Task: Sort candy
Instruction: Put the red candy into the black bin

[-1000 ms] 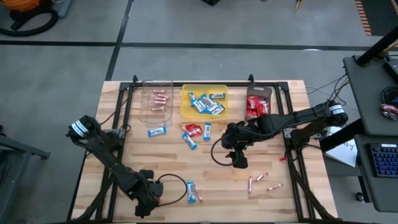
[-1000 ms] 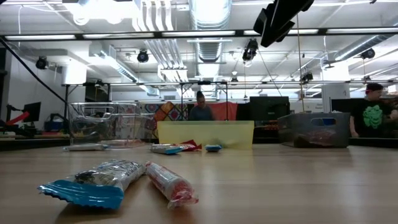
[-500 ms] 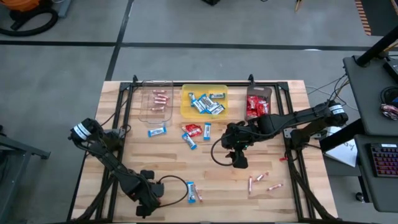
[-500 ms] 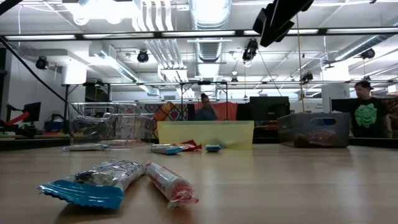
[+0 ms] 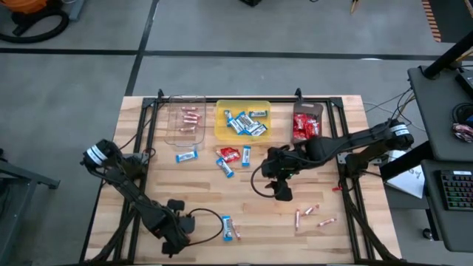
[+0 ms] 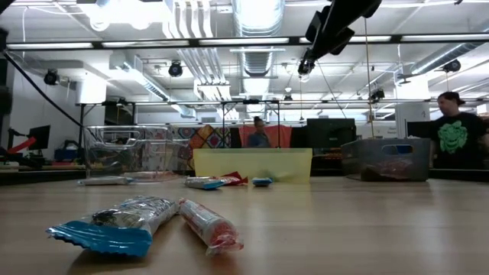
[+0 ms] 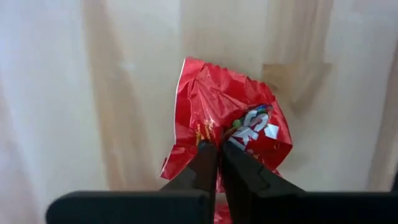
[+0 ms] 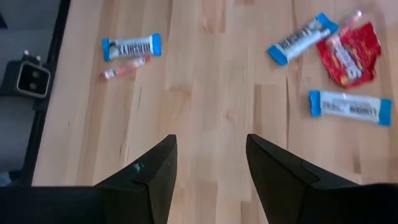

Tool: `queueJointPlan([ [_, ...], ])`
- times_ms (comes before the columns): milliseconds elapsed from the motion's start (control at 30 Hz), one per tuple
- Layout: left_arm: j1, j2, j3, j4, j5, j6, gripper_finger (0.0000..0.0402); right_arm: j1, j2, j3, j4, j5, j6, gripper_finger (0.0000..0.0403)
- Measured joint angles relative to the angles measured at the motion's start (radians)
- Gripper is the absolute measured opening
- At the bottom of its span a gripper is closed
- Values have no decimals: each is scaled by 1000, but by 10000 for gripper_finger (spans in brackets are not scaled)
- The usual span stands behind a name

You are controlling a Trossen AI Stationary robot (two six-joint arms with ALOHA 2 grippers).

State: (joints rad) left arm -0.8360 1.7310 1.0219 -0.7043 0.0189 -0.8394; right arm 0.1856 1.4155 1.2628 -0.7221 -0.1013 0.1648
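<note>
My left gripper stands at the table's near left, pointing down, shut on a red candy packet that lies on the wood. My right gripper hangs open above the table's middle with nothing between its fingers. Just right of the left gripper lie a blue-and-white bar and a thin pink stick. More bars and a red packet lie mid-table. Three pink sticks lie at the near right. My left gripper pinches the red packet's crumpled wrapper between its two fingertips, about the middle of the packet. The fingers come from above, pointing down. The wrapper bunches up at the fingertips, and the rest of the packet lies flat on the table.
Along the far edge stand a clear tray with pink sticks, a yellow tray with blue bars and a dark tray with red packets. Black rails run along the table's left and right sides. People stand in the room beyond the table.
My left gripper has kept its place at the near left and has shut on the red packet. The packet still lies on the table.
</note>
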Motion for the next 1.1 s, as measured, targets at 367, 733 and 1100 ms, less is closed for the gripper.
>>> queueJointPlan([
  [367,37,-26,174,-375,-473,27,1,0,0,-212,494,24,83,183],
  [733,189,-27,306,-440,-1018,116,0,0,0,-350,992,225,125,183],
  [1100,260,-27,230,-360,-760,278,0,-1,4,-360,888,260,111,183],
])
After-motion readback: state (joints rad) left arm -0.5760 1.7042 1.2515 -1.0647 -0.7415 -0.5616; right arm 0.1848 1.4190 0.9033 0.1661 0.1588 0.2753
